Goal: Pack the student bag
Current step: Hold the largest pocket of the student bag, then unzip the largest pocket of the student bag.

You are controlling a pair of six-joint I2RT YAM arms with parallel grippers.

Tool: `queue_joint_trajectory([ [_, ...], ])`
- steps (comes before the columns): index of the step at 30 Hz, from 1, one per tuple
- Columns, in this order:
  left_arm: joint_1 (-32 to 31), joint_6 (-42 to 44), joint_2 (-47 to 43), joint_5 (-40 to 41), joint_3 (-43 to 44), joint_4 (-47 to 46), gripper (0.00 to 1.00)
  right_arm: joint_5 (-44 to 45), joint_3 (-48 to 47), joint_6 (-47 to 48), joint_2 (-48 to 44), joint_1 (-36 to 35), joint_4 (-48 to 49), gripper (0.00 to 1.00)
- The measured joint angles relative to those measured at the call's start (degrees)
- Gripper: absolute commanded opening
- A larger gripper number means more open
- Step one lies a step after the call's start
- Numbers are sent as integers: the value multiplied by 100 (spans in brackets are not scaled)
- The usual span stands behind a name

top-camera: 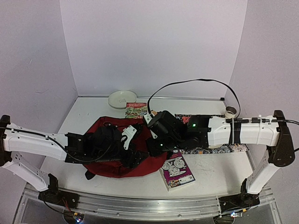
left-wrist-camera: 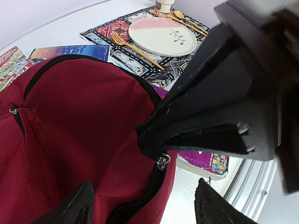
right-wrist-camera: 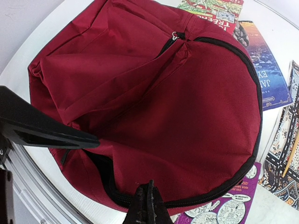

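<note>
Barely begun, I'd say: the bag lies flat mid-table; purple book, blue book and green book lie outside it; left gripper spread above it; right gripper pressed together at its edge.

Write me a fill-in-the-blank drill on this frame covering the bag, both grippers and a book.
1. The bag is dark ___.
2. The left gripper is ___, over the bag's zip.
3. The right gripper, at the bag's edge, is ___.
4. The book on the bag's near side has a ___ cover.

Missing words: red; open; shut; purple.
</note>
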State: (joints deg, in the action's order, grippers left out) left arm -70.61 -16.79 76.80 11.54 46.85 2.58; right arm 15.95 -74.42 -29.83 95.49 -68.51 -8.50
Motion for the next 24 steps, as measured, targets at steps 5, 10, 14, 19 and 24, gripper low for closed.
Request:
queue_joint_trajectory([
  [5,-10,80,74,-46,-362,-476,74,36,42,-64,-76,2,-1,0],
  [10,-11,208,348,-49,-413,-821,65,46,79,-128,-131,12,-5,0],
  [14,-11,314,601,-80,-413,-1015,36,55,86,-154,-134,23,-2,0],
  [19,-14,325,780,-221,-416,-1060,14,122,151,-171,-175,67,-16,0],
  [24,-22,156,412,-260,-641,-1114,5,165,446,-236,-441,373,-73,0],
])
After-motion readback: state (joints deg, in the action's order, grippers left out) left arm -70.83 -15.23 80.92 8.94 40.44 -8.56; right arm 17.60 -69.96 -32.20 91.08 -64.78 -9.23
